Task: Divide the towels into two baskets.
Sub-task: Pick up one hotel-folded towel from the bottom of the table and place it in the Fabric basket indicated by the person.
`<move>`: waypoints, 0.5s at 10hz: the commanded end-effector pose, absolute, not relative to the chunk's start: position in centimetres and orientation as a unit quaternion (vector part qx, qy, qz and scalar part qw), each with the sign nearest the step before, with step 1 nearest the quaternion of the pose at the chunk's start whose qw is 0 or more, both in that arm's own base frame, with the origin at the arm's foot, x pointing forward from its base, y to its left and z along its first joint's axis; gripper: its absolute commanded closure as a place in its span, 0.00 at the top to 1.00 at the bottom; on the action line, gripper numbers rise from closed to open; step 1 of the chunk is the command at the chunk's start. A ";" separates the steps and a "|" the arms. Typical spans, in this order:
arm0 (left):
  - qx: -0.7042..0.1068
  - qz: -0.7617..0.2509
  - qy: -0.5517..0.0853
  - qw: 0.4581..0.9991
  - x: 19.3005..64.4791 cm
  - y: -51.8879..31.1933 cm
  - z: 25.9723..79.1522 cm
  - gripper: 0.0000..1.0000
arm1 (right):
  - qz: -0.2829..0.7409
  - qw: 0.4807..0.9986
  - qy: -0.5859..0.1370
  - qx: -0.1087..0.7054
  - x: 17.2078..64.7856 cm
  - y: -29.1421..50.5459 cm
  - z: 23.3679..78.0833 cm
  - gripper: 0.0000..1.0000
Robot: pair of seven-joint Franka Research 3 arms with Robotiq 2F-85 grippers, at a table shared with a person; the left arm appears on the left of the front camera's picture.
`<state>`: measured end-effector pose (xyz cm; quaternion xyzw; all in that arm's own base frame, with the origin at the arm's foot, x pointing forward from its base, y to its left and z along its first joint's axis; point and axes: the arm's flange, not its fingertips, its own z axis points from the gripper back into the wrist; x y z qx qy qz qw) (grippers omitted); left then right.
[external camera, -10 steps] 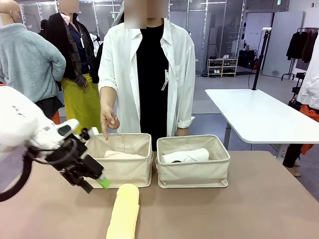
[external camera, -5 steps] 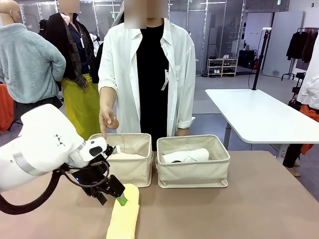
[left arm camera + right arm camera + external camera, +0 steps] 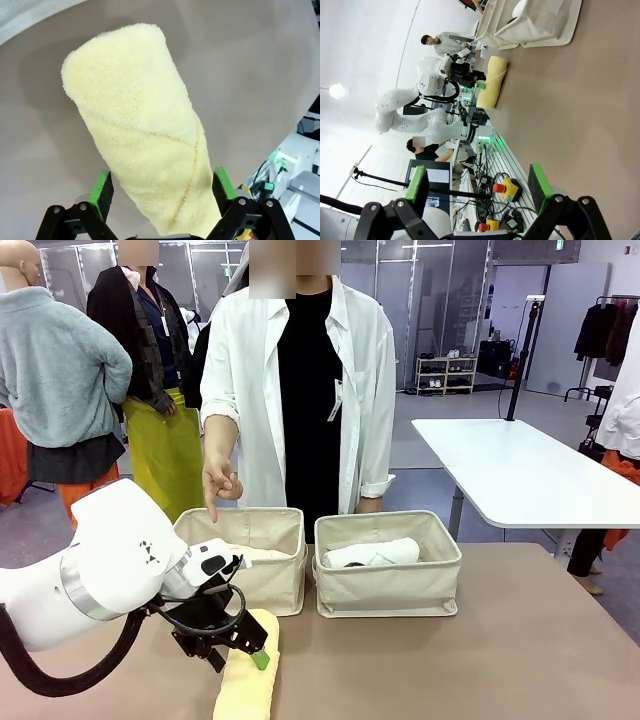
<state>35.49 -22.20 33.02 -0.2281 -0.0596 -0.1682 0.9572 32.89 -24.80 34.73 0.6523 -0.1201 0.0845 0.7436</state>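
A yellow towel point(image 3: 246, 680) lies rolled on the brown table in front of the two beige baskets. My left gripper point(image 3: 252, 650) is open and lowered over the roll's middle. In the left wrist view the yellow towel point(image 3: 145, 135) runs between the two green pads point(image 3: 102, 187), which stand apart on either side of it. The left basket point(image 3: 270, 585) holds a pale pink towel point(image 3: 245, 552). The right basket point(image 3: 390, 590) holds a white towel point(image 3: 372, 553). My right gripper point(image 3: 478, 182) is open and holds nothing, far from the yellow towel point(image 3: 491, 87).
A person in a white shirt stands behind the baskets, one hand point(image 3: 218, 483) pointing down at the left basket. A white table point(image 3: 510, 475) stands at the back right. Bare tabletop point(image 3: 480, 670) lies right of the yellow towel.
My left arm has swung right and down from the table's left side, bringing its open gripper over the yellow towel. The towel and baskets have not moved.
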 end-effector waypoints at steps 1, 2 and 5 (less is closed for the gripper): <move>-0.221 -0.149 -0.076 0.961 34.0 -21.0 31.4 1.00 | 0.084 0.745 -0.119 0.651 32.7 -24.7 35.0 1.00; -0.241 -0.140 -0.072 0.958 34.1 -21.2 31.0 1.00 | 0.084 0.745 -0.119 0.651 32.7 -24.7 35.0 1.00; -0.301 -0.145 -0.082 0.939 34.5 -21.2 30.9 0.33 | 0.084 0.745 -0.119 0.651 32.7 -24.7 35.0 1.00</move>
